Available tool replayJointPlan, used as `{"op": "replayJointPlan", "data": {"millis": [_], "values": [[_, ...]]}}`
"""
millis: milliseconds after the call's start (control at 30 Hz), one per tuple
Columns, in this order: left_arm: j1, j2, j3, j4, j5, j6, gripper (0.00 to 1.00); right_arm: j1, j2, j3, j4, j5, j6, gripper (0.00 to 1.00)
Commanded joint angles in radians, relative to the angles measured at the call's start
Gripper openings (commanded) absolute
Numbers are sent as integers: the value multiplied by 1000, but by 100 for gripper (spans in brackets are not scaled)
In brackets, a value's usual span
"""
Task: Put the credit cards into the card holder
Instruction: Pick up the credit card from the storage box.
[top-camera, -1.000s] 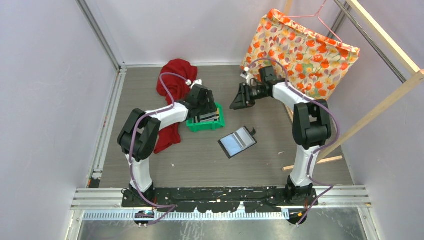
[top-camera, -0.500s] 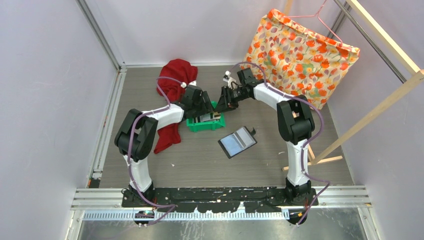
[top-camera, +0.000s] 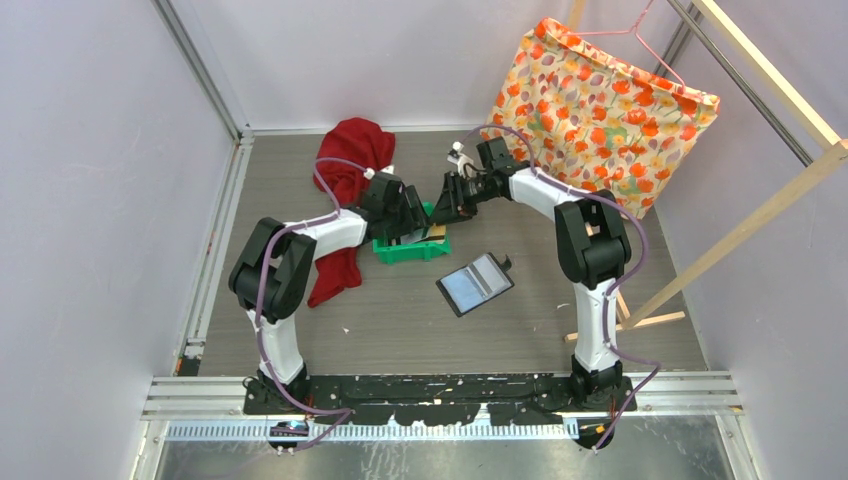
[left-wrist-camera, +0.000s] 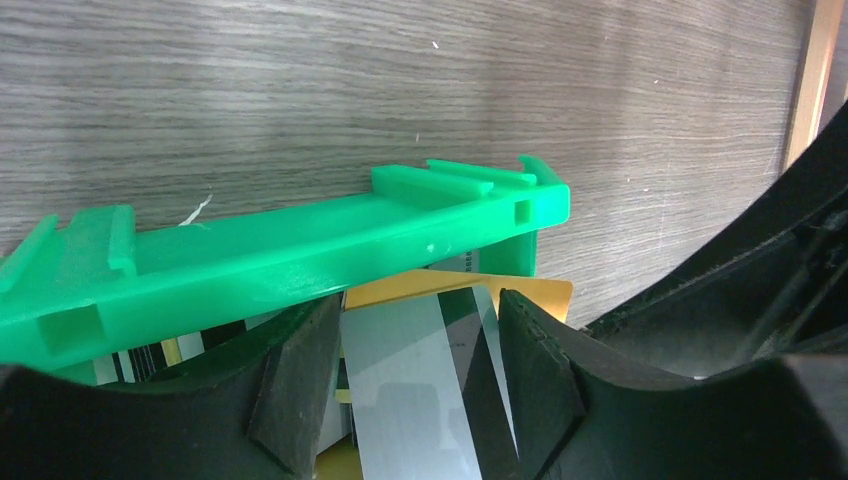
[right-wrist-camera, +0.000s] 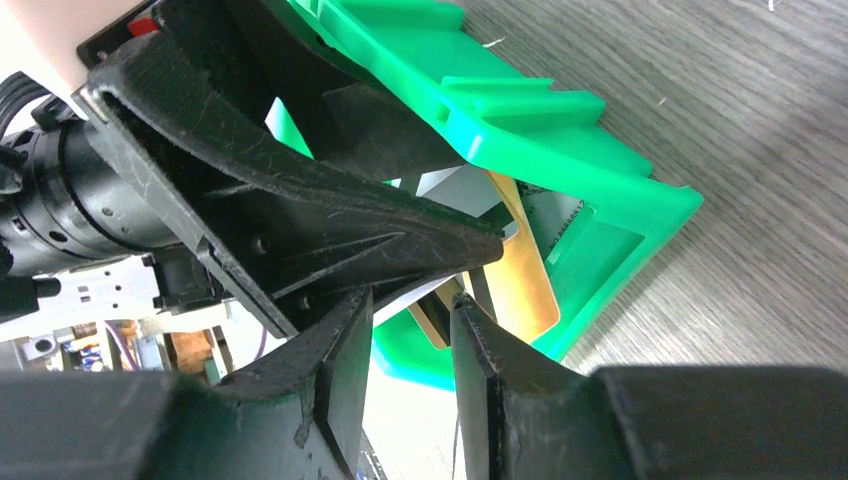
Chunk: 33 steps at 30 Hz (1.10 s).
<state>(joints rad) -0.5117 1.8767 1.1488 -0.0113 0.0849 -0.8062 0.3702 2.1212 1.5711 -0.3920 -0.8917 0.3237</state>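
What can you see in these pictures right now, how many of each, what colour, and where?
green bin: one, green, mid-table, between the grippers
credit cards: several, yellow-orange and grey-white, in the bin; exact count hidden
card holder: one, black with pale pockets, lying open on the table, nearer than the bin
red cloth: one, red, left of the bin, partly under the left arm
floral fabric: one, orange flower print, far right
hanger: one, pink wire, above the fabric
wooden bars: several, pale, right side
table: one, grey wood-grain
left gripper: one, black, in the bin, fingers either side of a grey card
right gripper: one, black, at the cards in the bin
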Motion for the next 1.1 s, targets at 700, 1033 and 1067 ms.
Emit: {"op": "replayJointPlan", "data": {"millis": [700,1033,1067], "values": [[19,26,-20,-63,96,-13,57,-7,-99,136,-609,-214,-1566,54],[22,30,-19,-63,132,-27,56,17,-53,167,-438,-78,-1478,46],[23,31,-18,-65,135,-27,56,17,-49,164,-395,-55,-1402,45]]}}
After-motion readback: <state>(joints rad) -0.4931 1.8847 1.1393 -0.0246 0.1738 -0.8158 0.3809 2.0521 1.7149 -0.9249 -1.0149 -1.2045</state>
